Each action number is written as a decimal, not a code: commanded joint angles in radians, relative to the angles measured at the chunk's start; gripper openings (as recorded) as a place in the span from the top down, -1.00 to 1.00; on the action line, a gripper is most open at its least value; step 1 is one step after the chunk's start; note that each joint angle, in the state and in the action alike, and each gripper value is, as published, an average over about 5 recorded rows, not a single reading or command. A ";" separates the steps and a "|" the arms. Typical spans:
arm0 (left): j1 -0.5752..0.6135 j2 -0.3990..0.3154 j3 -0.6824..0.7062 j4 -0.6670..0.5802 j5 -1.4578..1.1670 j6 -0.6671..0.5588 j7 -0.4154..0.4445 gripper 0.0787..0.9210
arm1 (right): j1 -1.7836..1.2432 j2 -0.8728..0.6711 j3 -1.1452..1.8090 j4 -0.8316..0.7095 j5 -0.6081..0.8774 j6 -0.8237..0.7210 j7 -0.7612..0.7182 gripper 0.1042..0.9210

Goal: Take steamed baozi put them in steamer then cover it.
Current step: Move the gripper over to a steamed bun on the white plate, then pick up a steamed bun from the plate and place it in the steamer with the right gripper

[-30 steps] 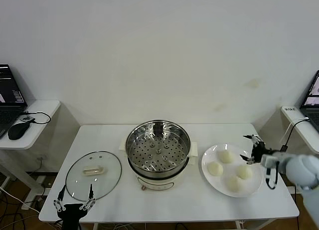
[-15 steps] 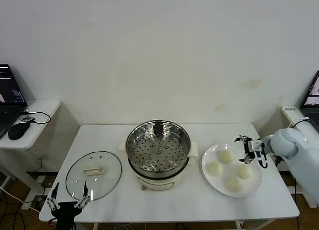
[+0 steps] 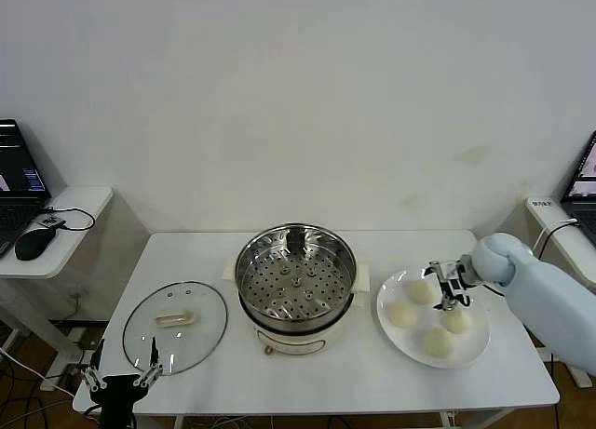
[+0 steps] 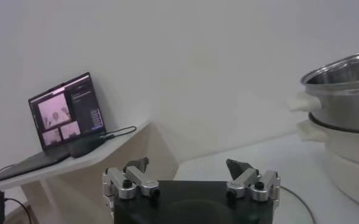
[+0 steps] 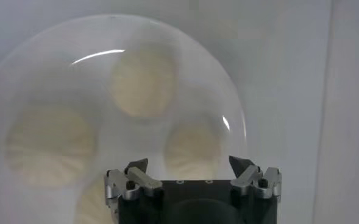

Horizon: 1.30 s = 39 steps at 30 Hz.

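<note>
the right pincer [image 3: 444,285] is hanging over the white plate [image 3: 474,347] to the right of the steamer [image 3: 295,278], its jaws spread wide and holding nothing. the four steamed baozi [image 3: 402,314] are sitting on that plate, apart from one another — none is in the steamer yet. the cover [image 3: 175,314] is lying flat on the table [image 3: 363,378] to the left of the steamer, and the left pincer [image 3: 119,380] is waiting at the table's front edge below the cover, also wide and empty.

the risks, as i judge them: the buns are soft and smooth, so a hard squeeze could be denting one, and an off-centre close could be letting it roll toward the plate's rim. the jaws coming down between close neighbours could be nudging a second bun.

no brand, label or readable writing is showing — the laptop screens are too small to read.
</note>
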 commanded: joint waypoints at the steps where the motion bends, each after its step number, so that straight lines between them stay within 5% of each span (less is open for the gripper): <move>1: -0.002 0.001 -0.003 0.007 0.004 -0.004 -0.005 -0.77 | 0.039 0.045 -0.052 -0.068 -0.013 -0.005 -0.007 -0.72; 25: -0.005 0.005 -0.009 0.010 0.004 -0.013 -0.012 -0.77 | 0.059 0.066 -0.046 -0.101 -0.030 -0.010 -0.024 -0.23; 39: -0.019 0.019 -0.001 0.003 -0.027 -0.015 -0.013 -0.77 | 0.356 -0.149 -0.256 0.180 0.296 -0.055 -0.056 -0.21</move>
